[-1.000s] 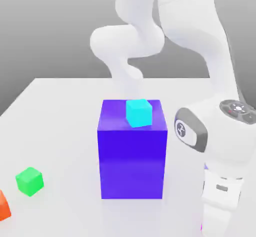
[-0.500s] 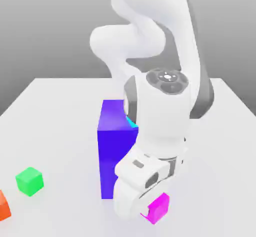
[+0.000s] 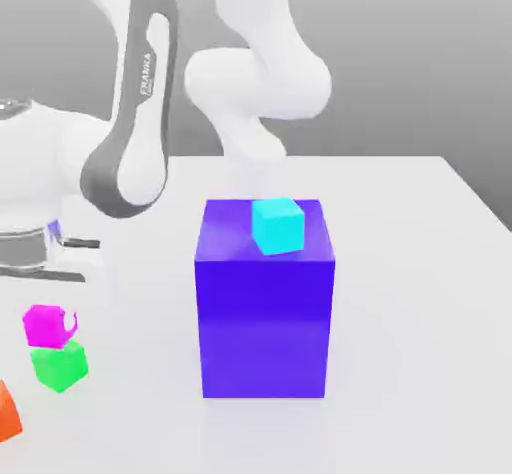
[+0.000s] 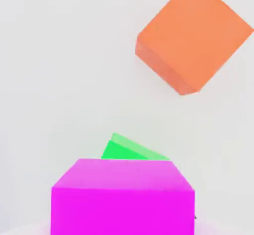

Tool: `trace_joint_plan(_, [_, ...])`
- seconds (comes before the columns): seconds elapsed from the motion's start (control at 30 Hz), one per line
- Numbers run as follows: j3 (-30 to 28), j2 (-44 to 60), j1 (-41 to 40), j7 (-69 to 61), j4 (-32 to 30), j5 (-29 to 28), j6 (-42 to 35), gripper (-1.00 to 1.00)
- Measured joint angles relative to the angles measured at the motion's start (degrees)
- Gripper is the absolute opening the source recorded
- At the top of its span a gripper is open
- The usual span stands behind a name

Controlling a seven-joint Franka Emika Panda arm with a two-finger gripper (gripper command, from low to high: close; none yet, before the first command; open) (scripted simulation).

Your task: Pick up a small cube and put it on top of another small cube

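Look at the lower left of the exterior view: your pink cube (image 3: 45, 325) is held just above the green cube (image 3: 59, 364). The gripper (image 3: 62, 320) grips it.

cyan cube (image 3: 277, 225) atop blue-violet block (image 3: 264, 307), orange cube (image 4: 192, 36)

The small glossy magenta-pink cube (image 3: 47, 325) hovers just above the small bright green cube (image 3: 60, 365). The green one rests on the white table, near the exterior view's left edge.
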Motion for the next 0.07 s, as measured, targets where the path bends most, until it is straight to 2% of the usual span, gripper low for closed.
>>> trace_joint_plan(0.07, [0.0,0.0,0.0,0.0,0.0,0.0,0.0,1.0])
